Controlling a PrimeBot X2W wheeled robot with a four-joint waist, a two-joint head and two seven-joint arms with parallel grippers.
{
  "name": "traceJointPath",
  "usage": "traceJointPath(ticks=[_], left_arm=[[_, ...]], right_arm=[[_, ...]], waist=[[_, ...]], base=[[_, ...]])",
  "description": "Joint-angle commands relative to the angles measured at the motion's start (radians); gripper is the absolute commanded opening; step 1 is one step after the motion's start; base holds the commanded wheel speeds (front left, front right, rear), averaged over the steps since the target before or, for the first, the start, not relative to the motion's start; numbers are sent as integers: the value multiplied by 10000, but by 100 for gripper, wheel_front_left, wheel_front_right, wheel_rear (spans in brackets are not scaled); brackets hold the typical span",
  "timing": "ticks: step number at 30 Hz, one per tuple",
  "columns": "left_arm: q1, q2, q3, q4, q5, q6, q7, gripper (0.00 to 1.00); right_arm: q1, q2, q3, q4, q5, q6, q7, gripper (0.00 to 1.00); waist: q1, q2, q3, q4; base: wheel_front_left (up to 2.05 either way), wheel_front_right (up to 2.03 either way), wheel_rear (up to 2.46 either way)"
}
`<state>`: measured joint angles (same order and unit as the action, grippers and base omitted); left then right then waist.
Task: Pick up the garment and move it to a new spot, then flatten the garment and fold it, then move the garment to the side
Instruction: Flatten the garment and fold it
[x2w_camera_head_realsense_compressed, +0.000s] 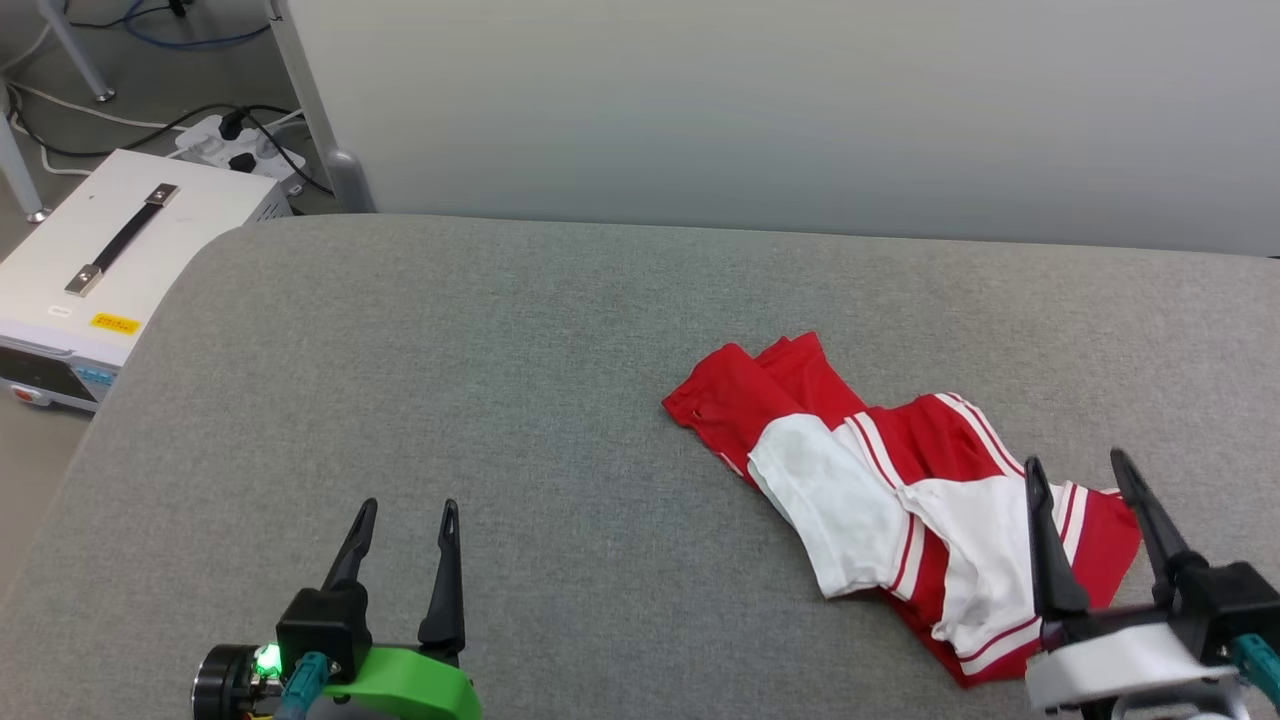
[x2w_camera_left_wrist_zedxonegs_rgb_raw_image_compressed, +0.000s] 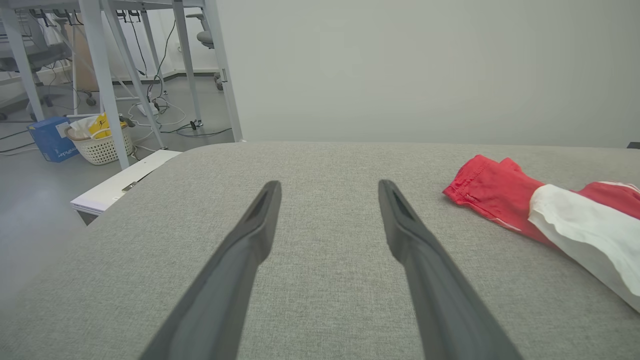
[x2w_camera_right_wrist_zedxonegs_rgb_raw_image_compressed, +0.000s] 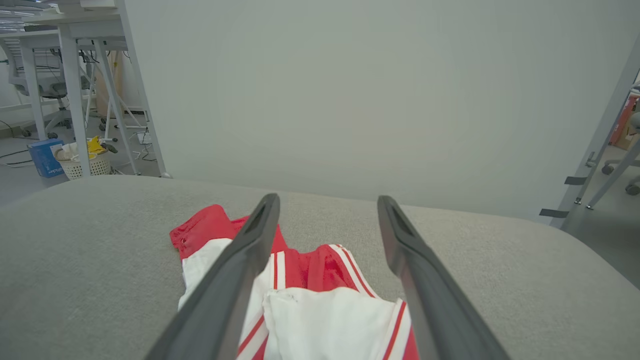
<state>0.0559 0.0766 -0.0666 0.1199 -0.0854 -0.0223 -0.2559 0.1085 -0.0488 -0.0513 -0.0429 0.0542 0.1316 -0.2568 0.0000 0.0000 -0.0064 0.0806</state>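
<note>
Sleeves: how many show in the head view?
2. One sleeve crosses the middle of the garment; the other lies right of it, partly behind the right gripper. Folds may hide parts.

Matt grey woven cloth, faintly rough, covers the worktop (x2w_camera_head_realsense_compressed: 560, 330). The garment (x2w_camera_head_realsense_compressed: 900, 470) is thin, creased jersey cloth, the red with a slight sheen, the white sleeves almost see-through. The left pincer (x2w_camera_head_realsense_compressed: 410, 507) and right pincer (x2w_camera_head_realsense_compressed: 1075, 460) are dark matt plastic, one on a glossy green plastic mount (x2w_camera_head_realsense_compressed: 410, 685), the other on a smooth white mount (x2w_camera_head_realsense_compressed: 1120, 665). A white case (x2w_camera_head_realsense_compressed: 200, 215) looks smooth, its black handle (x2w_camera_head_realsense_compressed: 125, 238) tipped with shiny metal.
</note>
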Motion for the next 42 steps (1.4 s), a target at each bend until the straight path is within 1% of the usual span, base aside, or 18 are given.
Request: traceJointPath(ticks=[1,3,7,11,13,15,17,23,27,29,31,33,36,42], left_arm=[[57,-71,24,34,98,-30,-59,100],[19,-98,32,51,115,-48,-59,100],[-99,-145,53,63,138,-58,-59,100],[-219,-179,71,106,150,-84,-59,100],[-257,-192,79,126,155,-98,-59,100],[-292,-204,94,137,155,-104,-59,100],[-319,-214,119,138,147,-101,-59,100],[-463,-238,179,70,126,-91,-59,100],[-643,-247,191,23,125,-106,-59,100],[-744,-251,182,17,124,-114,-59,100],[-857,-254,153,23,114,-116,-59,100],[-970,-257,94,24,94,-114,-59,100],[-1114,-260,-26,32,-13,-89,-59,100],[-1369,-262,-189,101,-190,17,-59,100]], right_arm=[[-455,-76,18,-235,-242,-9,-49,100],[-923,-305,18,-486,-356,-9,-49,100],[-1973,-1058,181,-691,-118,-9,-49,100],[-2794,-2223,929,49,251,-9,-49,100],[-3166,-2874,1497,589,696,-9,258,100],[-3525,-3476,2142,820,1318,-9,1011,100],[-3772,-4002,2743,769,2079,-9,1964,100],[-4190,-5937,4782,76,4795,-9,5167,100],[-4366,-6703,5704,-324,5835,-9,6764,100],[-4383,-6775,6026,-407,6308,-9,7425,100],[-4440,-6890,6328,-372,6438,-9,7963,100],[-4468,-6863,6540,-188,6515,-9,8265,100],[-4509,-6702,6811,328,6601,-9,8393,100],[-4595,-6473,7625,1974,6419,-9,8259,100]], waist=[[0,0,60,-37],[0,0,147,-69],[0,0,342,-120],[0,0,477,-137],[0,0,529,-133],[0,0,587,-130],[0,0,643,-136],[0,0,967,-178],[0,0,1235,-171],[0,0,1375,-141],[0,0,1528,-82],[0,0,1700,-3],[0,0,1971,130],[0,0,2394,389]], base=[[0,0,0],[0,0,0],[0,0,0],[0,0,0],[0,0,0],[0,0,0],[0,0,0],[0,0,0],[0,0,0],[0,0,0],[0,0,0],[0,0,0],[0,0,0],[0,0,0]])
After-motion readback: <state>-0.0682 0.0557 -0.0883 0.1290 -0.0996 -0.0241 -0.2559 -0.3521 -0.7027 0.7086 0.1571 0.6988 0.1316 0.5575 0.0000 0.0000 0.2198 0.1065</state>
